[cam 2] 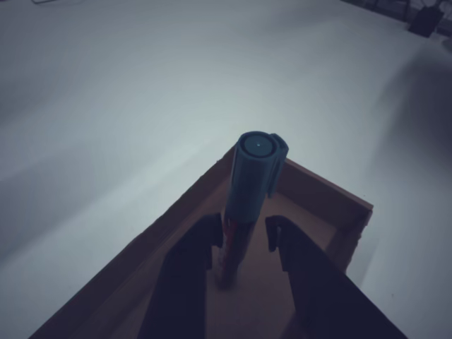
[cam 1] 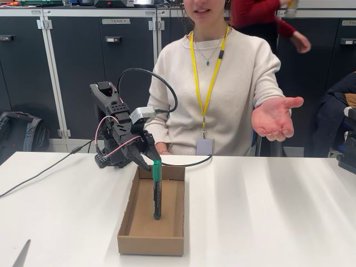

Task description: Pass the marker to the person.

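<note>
The marker (cam 1: 157,192) stands upright in a brown cardboard box (cam 1: 150,243), its lower end at the box floor and its green cap (cam 2: 254,173) on top. My black gripper (cam 1: 151,162) is part open around the marker just below the cap, and the fingers (cam 2: 205,244) flank the barrel in the wrist view. Behind the table sits the person (cam 1: 228,78) in a cream sweater with a yellow lanyard. One of the person's hands (cam 1: 275,117) is held out open, palm up, to the right of the arm and higher than the marker.
The box lies lengthwise on the white table (cam 1: 267,211), in front of the arm's base. A black cable (cam 1: 50,169) trails left across the table. Dark cabinets (cam 1: 83,72) line the back, and someone in red (cam 1: 267,16) stands behind. A dark object (cam 1: 349,147) sits at the right edge.
</note>
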